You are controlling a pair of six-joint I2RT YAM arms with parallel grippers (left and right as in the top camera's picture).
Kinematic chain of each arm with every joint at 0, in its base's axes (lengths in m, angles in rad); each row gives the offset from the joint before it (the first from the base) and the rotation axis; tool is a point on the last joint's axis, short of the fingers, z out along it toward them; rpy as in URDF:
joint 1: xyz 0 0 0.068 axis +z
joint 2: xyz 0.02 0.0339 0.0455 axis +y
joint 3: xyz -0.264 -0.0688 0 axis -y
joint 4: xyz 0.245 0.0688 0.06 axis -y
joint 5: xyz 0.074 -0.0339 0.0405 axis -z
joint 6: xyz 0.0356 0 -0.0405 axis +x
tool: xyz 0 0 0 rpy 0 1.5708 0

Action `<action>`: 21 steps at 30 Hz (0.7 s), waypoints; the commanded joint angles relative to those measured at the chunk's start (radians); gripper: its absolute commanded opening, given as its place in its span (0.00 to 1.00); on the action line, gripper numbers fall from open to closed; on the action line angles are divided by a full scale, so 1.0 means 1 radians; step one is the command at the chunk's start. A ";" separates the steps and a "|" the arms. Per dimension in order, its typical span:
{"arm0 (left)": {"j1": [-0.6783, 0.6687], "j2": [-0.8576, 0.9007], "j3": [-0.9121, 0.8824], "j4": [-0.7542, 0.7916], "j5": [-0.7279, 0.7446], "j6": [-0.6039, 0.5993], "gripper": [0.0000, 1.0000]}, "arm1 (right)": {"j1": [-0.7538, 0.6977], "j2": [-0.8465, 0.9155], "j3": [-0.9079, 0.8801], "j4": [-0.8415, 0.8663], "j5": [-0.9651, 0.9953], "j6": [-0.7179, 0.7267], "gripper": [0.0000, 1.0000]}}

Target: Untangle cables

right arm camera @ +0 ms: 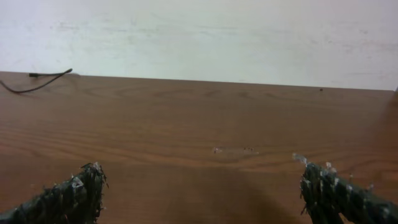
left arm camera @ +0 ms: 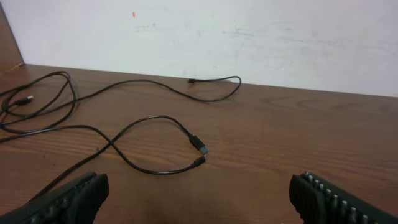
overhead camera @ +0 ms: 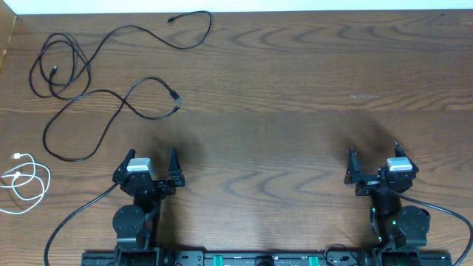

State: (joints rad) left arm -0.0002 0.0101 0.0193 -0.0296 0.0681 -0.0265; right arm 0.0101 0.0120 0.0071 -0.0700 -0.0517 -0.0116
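Note:
Thin black cables lie in crossing loops at the table's far left. One ends in a plug point(overhead camera: 171, 18) near the back edge. Another ends in a plug point(overhead camera: 175, 97) ahead of my left gripper point(overhead camera: 152, 153), which is open and empty, well short of it. A short white cable point(overhead camera: 16, 157) is coiled at the left edge. In the left wrist view, that gripper point(left arm camera: 199, 186) faces the near plug point(left arm camera: 199, 148), the overlapping loops point(left arm camera: 37, 99) and the far cable end point(left arm camera: 193, 80). My right gripper point(overhead camera: 374, 150) point(right arm camera: 202, 180) is open over bare wood. A black cable end point(right arm camera: 37, 77) shows far left.
A pale wall point(left arm camera: 249, 37) runs along the table's far edge. The dark wooden table point(overhead camera: 295, 89) has a faint scuff mark point(right arm camera: 233, 150) ahead of the right gripper. Thick black arm cables point(overhead camera: 74, 218) trail from both grippers at the front.

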 commanded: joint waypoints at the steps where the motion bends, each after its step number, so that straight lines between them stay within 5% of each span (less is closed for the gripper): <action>1: 0.005 -0.006 -0.015 -0.038 -0.002 -0.004 0.98 | -0.004 -0.006 -0.001 -0.005 0.004 -0.012 0.99; 21: 0.005 -0.006 -0.015 -0.038 -0.002 -0.004 0.98 | -0.004 -0.006 -0.001 -0.005 0.004 -0.012 0.99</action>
State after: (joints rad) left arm -0.0002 0.0101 0.0193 -0.0296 0.0685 -0.0261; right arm 0.0101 0.0120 0.0071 -0.0700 -0.0517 -0.0116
